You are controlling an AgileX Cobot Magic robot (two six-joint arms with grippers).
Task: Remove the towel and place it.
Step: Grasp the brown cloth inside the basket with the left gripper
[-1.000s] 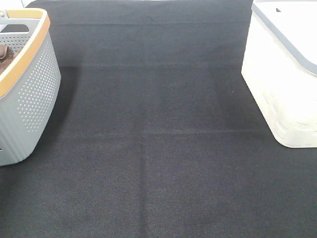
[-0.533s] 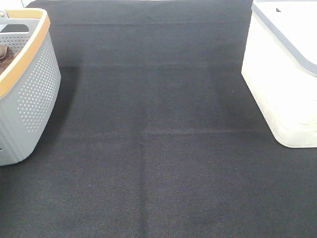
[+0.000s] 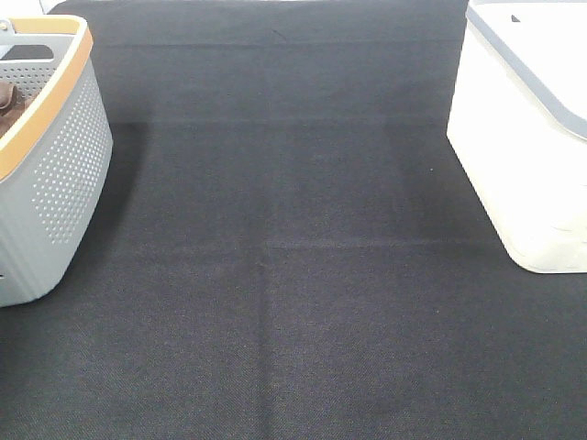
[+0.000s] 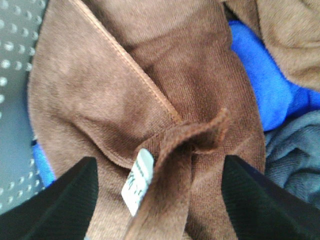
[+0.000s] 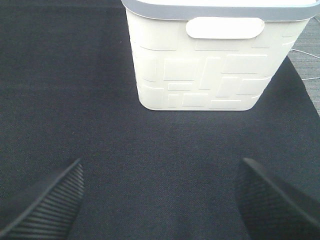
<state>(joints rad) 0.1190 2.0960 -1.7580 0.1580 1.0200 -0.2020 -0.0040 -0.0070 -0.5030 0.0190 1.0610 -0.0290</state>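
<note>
**mat_k:** Checking the left wrist cam: the rust-brown microfibre towel (image 4: 100,110) with the stitched hem lies crumpled inside the grey perforated plastic basket (image 3: 60,174) with the tan rim. Its fuzzy nap is bunched into a raised ridge right beside the small white tag (image 4: 137,180).

**dro:** Have the left fingers (image 4: 60,210) got it?

**mat_k:** Nope. They're spread wide, one black finger on either side of that ridge, with nothing pinched between them.

**dro:** What else is in there?

**mat_k:** A bright blue fleecy cloth (image 4: 260,85) pokes out next to the towel, and a grey plush cloth (image 4: 295,155) touches the blue one. There's more brown fabric in the corner; can't tell if it's the same piece.

**dro:** And the other arm?

**mat_k:** The ribbed right fingers (image 5: 280,200) are just as wide apart and hold nothing. They hang over the black woven fabric surface (image 3: 293,275), facing the cream moulded plastic bin (image 5: 200,70) with the blocky relief, grey rim and oval handle. Basket and bin sit well apart, at opposite sides.
</note>
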